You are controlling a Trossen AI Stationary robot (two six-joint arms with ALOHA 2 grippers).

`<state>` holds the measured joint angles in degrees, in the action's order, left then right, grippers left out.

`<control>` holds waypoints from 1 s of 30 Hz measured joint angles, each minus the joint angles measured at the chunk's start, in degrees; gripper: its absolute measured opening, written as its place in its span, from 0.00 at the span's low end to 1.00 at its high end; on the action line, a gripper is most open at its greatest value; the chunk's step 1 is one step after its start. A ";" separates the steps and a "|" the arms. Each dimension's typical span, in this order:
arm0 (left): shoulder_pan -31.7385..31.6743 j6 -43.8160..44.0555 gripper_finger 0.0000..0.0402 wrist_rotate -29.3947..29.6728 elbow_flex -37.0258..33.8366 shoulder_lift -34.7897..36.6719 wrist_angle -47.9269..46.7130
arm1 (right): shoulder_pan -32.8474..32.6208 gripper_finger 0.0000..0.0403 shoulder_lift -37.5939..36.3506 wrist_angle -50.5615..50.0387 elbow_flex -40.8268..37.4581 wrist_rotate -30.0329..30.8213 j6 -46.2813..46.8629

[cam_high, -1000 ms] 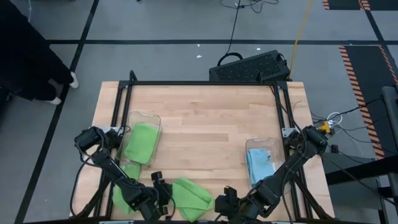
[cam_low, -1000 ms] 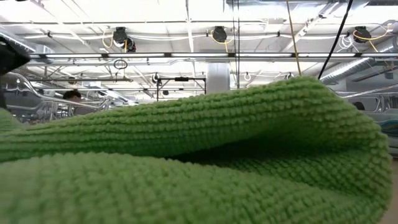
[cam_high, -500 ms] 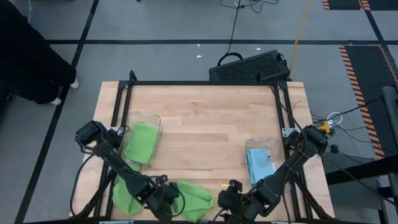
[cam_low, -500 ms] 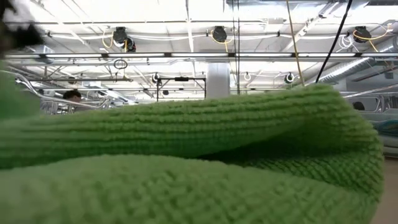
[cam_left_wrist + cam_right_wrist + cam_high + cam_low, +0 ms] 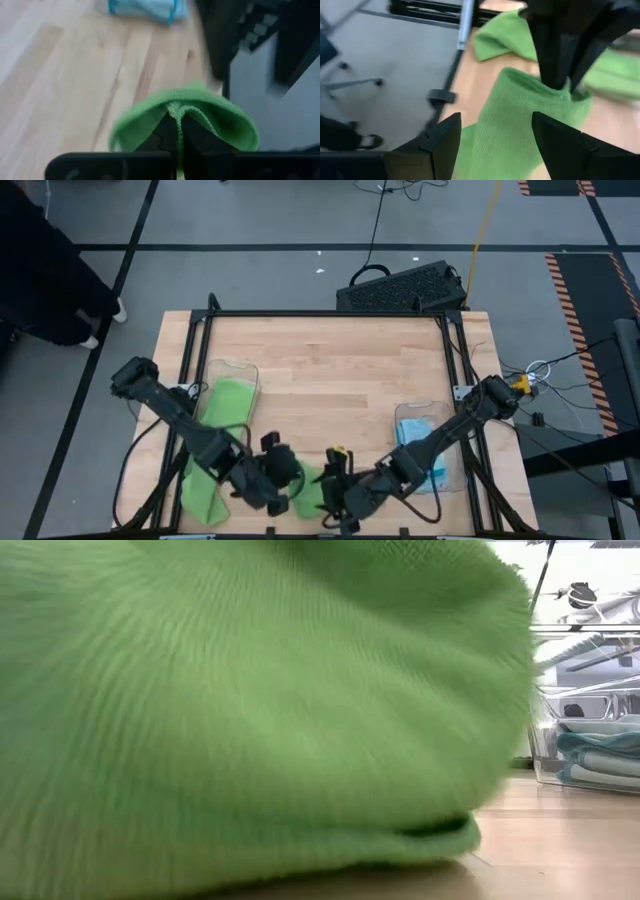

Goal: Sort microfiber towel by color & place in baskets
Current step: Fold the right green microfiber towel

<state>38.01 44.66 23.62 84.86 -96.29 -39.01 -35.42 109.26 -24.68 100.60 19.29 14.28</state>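
Pinching green towel (image 5: 308, 483) in left gripper (image 5: 288, 477), fingers clamped on bunched fold near table's (image 5: 340, 375) front edge. Spread wide, right gripper (image 5: 332, 492) just beside same towel, nothing between fingers. Second green towel (image 5: 205, 480) lying by front left corner, wholly on table. Left bin (image 5: 229, 402) holding green cloth, right bin (image 5: 424, 442) holding blue cloths (image 5: 420, 442).
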 joint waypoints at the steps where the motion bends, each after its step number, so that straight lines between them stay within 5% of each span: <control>1: -0.72 -0.06 0.01 -0.05 0.45 0.50 0.33 | 0.34 0.59 -0.03 -0.05 0.00 0.95 -1.08; 8: -2.35 -5.29 0.01 -7.72 2.47 0.80 0.31 | -0.18 0.59 -0.36 0.15 0.00 8.29 -19.92; 19: -3.60 -4.06 0.02 -7.67 2.47 0.80 0.26 | -0.42 0.55 -0.36 0.08 0.00 4.54 -36.51; 24: -3.91 -4.01 0.01 -11.24 2.43 0.69 3.83 | 1.11 0.49 -0.37 0.05 0.00 3.01 -31.74; 30: -3.60 -2.46 0.03 -14.18 2.37 -1.22 7.50 | 4.44 0.44 -0.54 -7.03 0.12 -12.18 -19.94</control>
<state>34.41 42.20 9.43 87.22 -97.51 -31.52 -30.98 108.72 -31.70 100.72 7.12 -5.66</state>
